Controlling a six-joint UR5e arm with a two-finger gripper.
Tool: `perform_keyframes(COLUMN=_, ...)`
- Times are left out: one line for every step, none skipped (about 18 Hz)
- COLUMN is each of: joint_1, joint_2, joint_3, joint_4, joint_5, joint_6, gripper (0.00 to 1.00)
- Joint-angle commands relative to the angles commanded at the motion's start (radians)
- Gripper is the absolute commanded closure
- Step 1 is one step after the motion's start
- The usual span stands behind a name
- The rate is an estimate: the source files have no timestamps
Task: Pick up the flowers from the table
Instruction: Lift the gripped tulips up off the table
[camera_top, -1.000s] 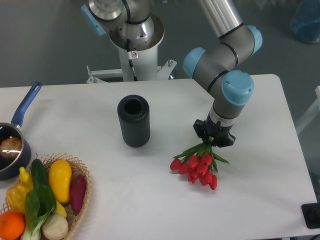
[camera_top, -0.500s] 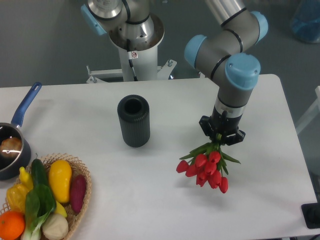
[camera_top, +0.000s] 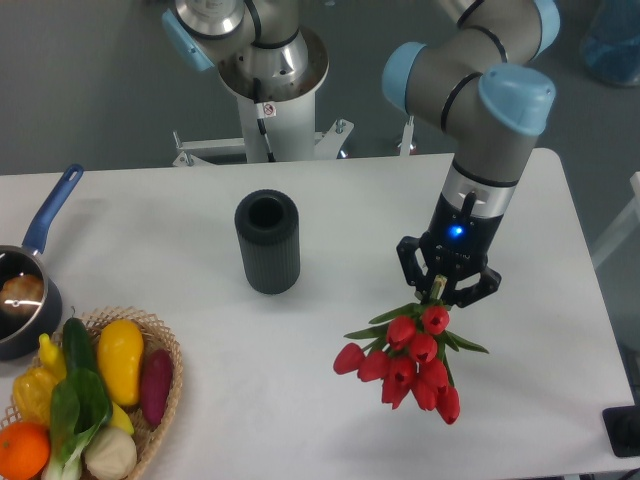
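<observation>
White table (camera_top: 300, 400) below, dark cylinder (camera_top: 267, 242) well left. Gripper (camera_top: 446, 289) clamped on stems of flowers (camera_top: 410, 360), buds hanging down, apparently clear of surface. Judged: lift stage of pick-up. Next: raise straight up, grip maintained.

the flowers' (camera_top: 412, 355) stems are partly visible between the gripper (camera_top: 447, 287) fingers. the wicker basket (camera_top: 160, 400) and the pot (camera_top: 25, 300) at near left run off the picture's edge.
</observation>
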Motion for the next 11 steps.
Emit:
perform_keyframes(joint_1=0.003, joint_2=0.011, joint_3=0.000, joint_4=0.000, joint_5=-0.011, joint_6=0.000, gripper=0.77)
perform_keyframes(joint_1=0.002, joint_2=0.018, joint_3=0.000, joint_4=0.000, joint_5=-0.026, joint_6=-0.002, gripper=0.77)
perform_keyframes(joint_1=0.003, joint_2=0.021, joint_3=0.000, joint_4=0.000, joint_5=-0.043, joint_6=-0.002, gripper=0.77)
perform_keyframes(joint_1=0.006, joint_2=0.020, joint_3=0.000, joint_4=0.000, joint_5=-0.057, joint_6=-0.002, gripper=0.77)
perform_keyframes(joint_1=0.014, joint_2=0.020, joint_3=-0.002, joint_4=0.000, joint_5=-0.066, joint_6=0.000, gripper=0.77)
perform_keyframes(joint_1=0.017, joint_2=0.021, joint_3=0.000, joint_4=0.000, joint_5=-0.074, joint_6=0.000, gripper=0.77)
perform_keyframes(joint_1=0.017, joint_2=0.021, joint_3=0.000, joint_4=0.000, joint_5=-0.078, joint_6=-0.002, gripper=0.77)
perform_keyframes(joint_1=0.017, joint_2=0.021, joint_3=0.000, joint_4=0.000, joint_5=-0.083, joint_6=-0.002, gripper=0.77)
perform_keyframes(joint_1=0.018, joint_2=0.021, joint_3=0.000, joint_4=0.000, joint_5=-0.084, joint_6=-0.002, gripper=0.77)
perform_keyframes(joint_1=0.018, joint_2=0.021, joint_3=0.000, joint_4=0.000, joint_5=-0.087, joint_6=-0.002, gripper=0.77)
perform_keyframes(joint_1=0.021, joint_2=0.023, joint_3=0.000, joint_4=0.000, joint_5=-0.089, joint_6=-0.002, gripper=0.77)
